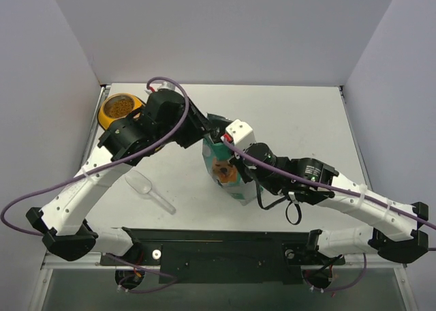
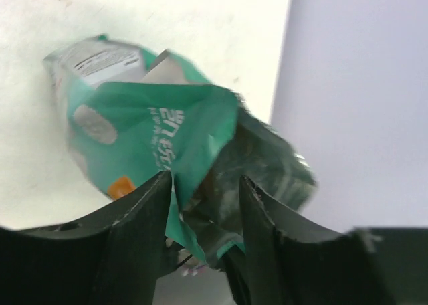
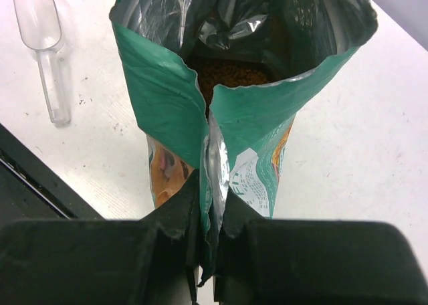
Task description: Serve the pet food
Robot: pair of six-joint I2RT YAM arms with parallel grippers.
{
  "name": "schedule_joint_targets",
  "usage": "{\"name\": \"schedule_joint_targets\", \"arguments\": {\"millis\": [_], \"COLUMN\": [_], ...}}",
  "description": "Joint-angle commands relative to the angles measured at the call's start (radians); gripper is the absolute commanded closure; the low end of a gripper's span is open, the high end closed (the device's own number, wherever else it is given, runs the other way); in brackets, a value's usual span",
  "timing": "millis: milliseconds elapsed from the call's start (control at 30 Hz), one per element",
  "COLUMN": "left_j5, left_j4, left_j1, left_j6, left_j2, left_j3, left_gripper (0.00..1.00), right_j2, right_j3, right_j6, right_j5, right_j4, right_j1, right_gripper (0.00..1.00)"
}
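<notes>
**Feeder** (image 1: 119,108), far left of the pouch and behind it: a yellow rim around a bowl already holding brown kibble, so it is judged to be the receiving dish.

**Scoop** (image 1: 146,190), left of the pouch and nearer the arm bases: clear plastic, lying flat on the table (image 1: 306,120), touched by neither arm.

**Left gripper** (image 2: 204,179), at the pouch's upper left rim: its jaws are spread and straddle the crumpled, foil-lined mouth. Whether they press the film cannot be told. This placement probably serves to catch the lip and widen the opening.

**Pouch** (image 3: 167,97), the landmark: teal and white, with a dog's face printed on it, standing upright with its torn top gaping. The pet food (image 3: 227,74) lies deep inside as a brown granular mass below the rim.

**Right gripper** (image 3: 208,218), at the pouch's right side: its jaws are pressed together on the folded side seam. This pinch is judged to keep the bag erect and stop the contents spilling while the mouth is worked.
</notes>
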Motion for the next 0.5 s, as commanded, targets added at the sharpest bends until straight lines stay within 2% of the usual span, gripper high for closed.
{"name": "schedule_joint_targets", "arguments": {"millis": [0, 67, 100, 167, 300, 367, 433, 467], "left_j5": [-0.071, -0.051, -0.043, -0.045, -0.036, 0.012, 0.105, 0.23], "left_j4": [0.129, 0.189, 0.23, 0.324, 0.548, 0.654, 0.73, 0.805], "left_j1": [0.009, 0.014, 0.014, 0.014, 0.029, 0.062, 0.139, 0.171], "left_j6": [0.016, 0.085, 0.162, 0.272, 0.475, 0.532, 0.538, 0.52], "left_j2": [-0.063, -0.077, -0.099, -0.145, -0.266, -0.309, -0.327, -0.33], "left_j3": [0.084, 0.08, 0.052, -0.012, -0.204, -0.305, -0.386, -0.452], "left_gripper": [0.44, 0.43, 0.52, 0.62, 0.59, 0.49, 0.47, 0.46], "right_j2": [-0.079, -0.095, -0.106, -0.137, -0.152, -0.155, -0.158, -0.16], "right_j3": [-0.011, -0.007, -0.007, -0.014, 0.021, 0.029, 0.023, 0.019], "right_j6": [0.027, 0.039, 0.044, 0.053, 0.074, 0.093, 0.105, 0.11], "right_j5": [-0.096, -0.186, -0.213, -0.264, -0.311, -0.38, -0.476, -0.519], "right_j4": [-0.048, -0.07, -0.08, -0.088, -0.143, -0.159, -0.163, -0.162], "right_j1": [-0.074, -0.131, -0.153, -0.208, -0.305, -0.372, -0.446, -0.507], "right_gripper": [1.0, 1.0, 1.0, 1.0, 1.0, 1.0, 1.0, 1.0]}}
